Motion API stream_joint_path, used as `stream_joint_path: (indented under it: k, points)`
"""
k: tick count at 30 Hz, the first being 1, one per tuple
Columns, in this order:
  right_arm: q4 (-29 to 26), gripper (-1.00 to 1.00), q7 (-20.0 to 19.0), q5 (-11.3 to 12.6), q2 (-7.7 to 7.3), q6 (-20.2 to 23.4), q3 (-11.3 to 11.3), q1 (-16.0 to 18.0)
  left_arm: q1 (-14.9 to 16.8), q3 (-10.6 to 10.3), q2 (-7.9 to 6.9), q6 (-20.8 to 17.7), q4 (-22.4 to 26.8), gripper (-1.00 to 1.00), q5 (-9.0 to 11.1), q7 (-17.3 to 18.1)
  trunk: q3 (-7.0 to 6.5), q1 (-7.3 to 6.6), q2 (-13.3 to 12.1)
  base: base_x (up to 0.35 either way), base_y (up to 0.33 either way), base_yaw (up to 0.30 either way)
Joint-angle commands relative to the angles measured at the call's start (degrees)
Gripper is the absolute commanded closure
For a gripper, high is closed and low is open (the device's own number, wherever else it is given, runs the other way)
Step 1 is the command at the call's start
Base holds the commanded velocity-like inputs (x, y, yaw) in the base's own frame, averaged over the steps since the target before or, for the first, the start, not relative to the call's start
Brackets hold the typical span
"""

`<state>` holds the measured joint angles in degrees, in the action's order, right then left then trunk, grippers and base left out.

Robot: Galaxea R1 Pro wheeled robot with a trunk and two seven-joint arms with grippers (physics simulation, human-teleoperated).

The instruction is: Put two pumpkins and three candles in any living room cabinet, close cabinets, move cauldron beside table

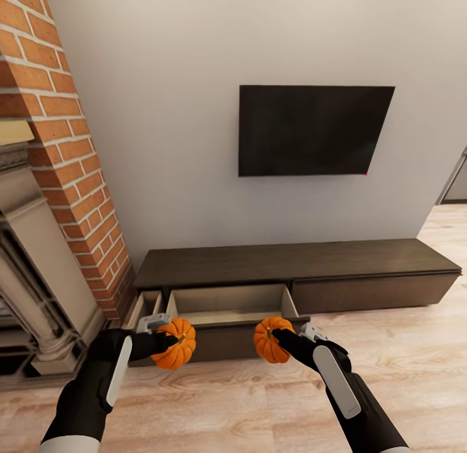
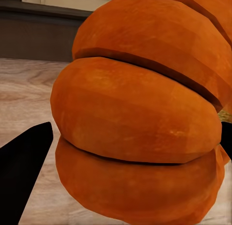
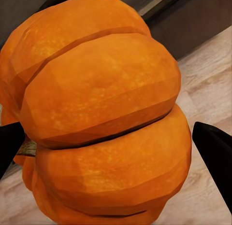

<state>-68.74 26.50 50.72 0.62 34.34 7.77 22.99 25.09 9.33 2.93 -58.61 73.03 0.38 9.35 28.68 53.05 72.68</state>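
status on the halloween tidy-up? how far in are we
Done: the cabinet has its middle drawer pulled out, nothing visible inside.
In hand: the left tool holds one pumpkin and the right tool the other pumpkin, both just in front of that drawer.
Left: drop both pumpkins in, store three candles, shut the drawers, set the cauldron by the table.

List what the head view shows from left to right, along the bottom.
Fireplace → left gripper → left pumpkin → open drawer → right pumpkin → right gripper.
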Motion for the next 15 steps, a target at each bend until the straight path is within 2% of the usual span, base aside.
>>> stream_joint_path:
  k: [1, 15]
  points:
    - [-0.1, 1.0, 0.6, 0.6, -0.01, 0.0, 0.1, 0.0, 0.1, 0.1, 0.16, -0.3, 0.0, 1.0, 0.0, 0.3, -0.12, -0.22, -0.4, 0.0, 0.0, 0.014]
    - [0.0, 1.0, 0.5, 0.6, -0.04, -0.1, 0.1, 0.0, 0.0, 0.0, 0.32, -0.3, 0.0, 1.0, 0.0, 0.2, -2.64, -3.3, -6.0, 0.0, 0.0, 0.001]
